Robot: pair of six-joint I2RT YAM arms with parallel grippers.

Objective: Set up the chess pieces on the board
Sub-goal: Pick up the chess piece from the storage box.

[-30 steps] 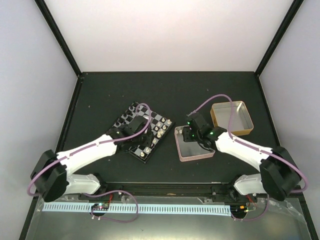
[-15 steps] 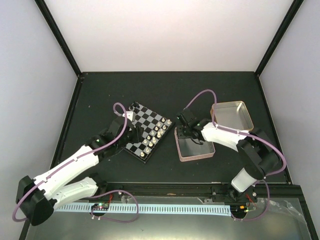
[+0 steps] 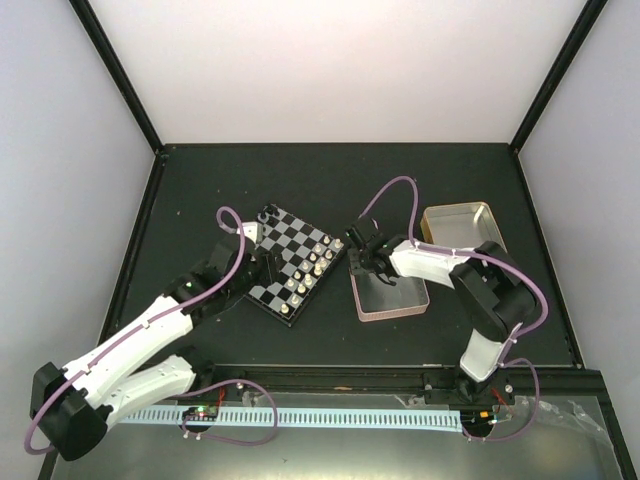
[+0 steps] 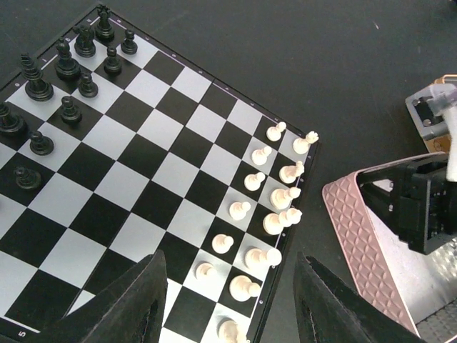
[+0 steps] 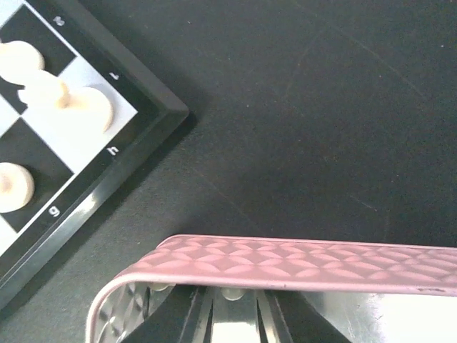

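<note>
Left gripper (image 4: 228,275): fingers spread wide, holding nothing, above the near-left part of the board (image 4: 143,179).
Right gripper (image 3: 362,262): low at the far-left corner of the pink tin (image 5: 285,261); I cannot tell if its fingers are apart.
Board: turned like a diamond, near the tin but not touching.
Chess pieces (image 4: 264,207): two rows along the board's right edge, running far-right to near-left.
Black pieces (image 4: 64,71): on the opposite side.
</note>
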